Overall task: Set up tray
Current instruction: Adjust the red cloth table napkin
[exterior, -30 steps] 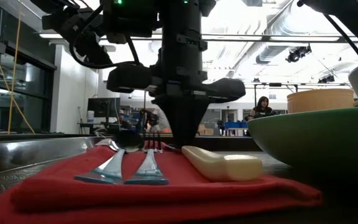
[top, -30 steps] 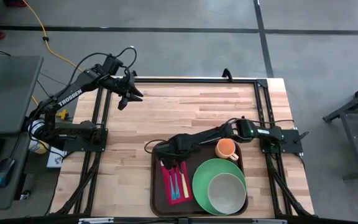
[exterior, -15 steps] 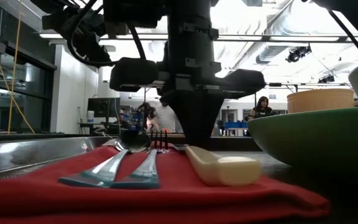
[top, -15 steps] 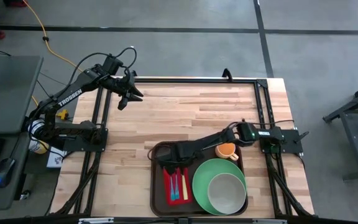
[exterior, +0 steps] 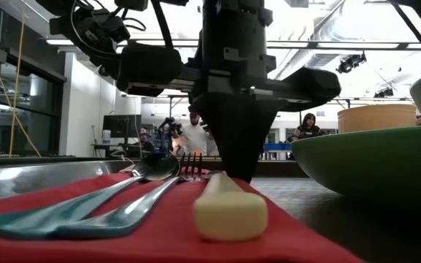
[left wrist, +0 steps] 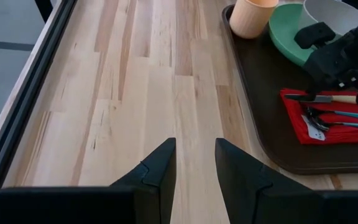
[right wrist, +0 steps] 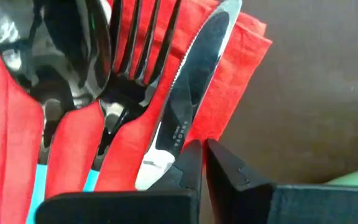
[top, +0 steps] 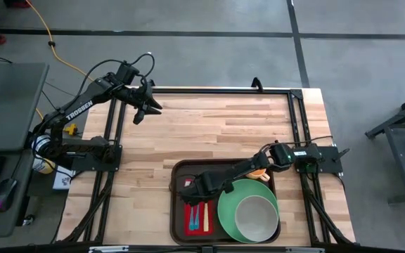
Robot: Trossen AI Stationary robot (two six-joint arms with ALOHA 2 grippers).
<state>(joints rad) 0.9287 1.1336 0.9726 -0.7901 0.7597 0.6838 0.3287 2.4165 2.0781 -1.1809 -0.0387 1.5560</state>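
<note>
The dark brown tray [top: 178, 176] lies at the table's near middle. On its left part lies a red napkin [top: 190, 219] carrying a spoon, a fork and a cream-handled knife [exterior: 229, 208]. My right gripper [top: 202, 187] stands over the napkin's far end, pointing down, fingers shut beside the knife blade [right wrist: 191, 81]. A green plate [top: 227, 204] holding a pale bowl [top: 257, 216], and an orange cup [top: 259, 171], stand on the tray's right part. My left gripper [top: 140, 112] waits open above the table's far left. My right gripper comes from above, pointing down, and its fingertips [right wrist: 191, 155] are closed on the red napkin's far end [right wrist: 219, 112], beside the knife blade, near the napkin's edge toward the plate. The napkin lies flat on the tray with the cutlery on it.
The green plate's rim [exterior: 364, 157] rises close beside the napkin. Bare wood [top: 216, 126] stretches across the table's far half. Black rails [top: 297, 119] run along the table's sides. People show in the room beyond the table.
My right gripper has moved toward the table's near edge, staying down on the napkin. The napkin with spoon, fork and knife has slid along the tray toward its near rim, coming closer in the low view.
</note>
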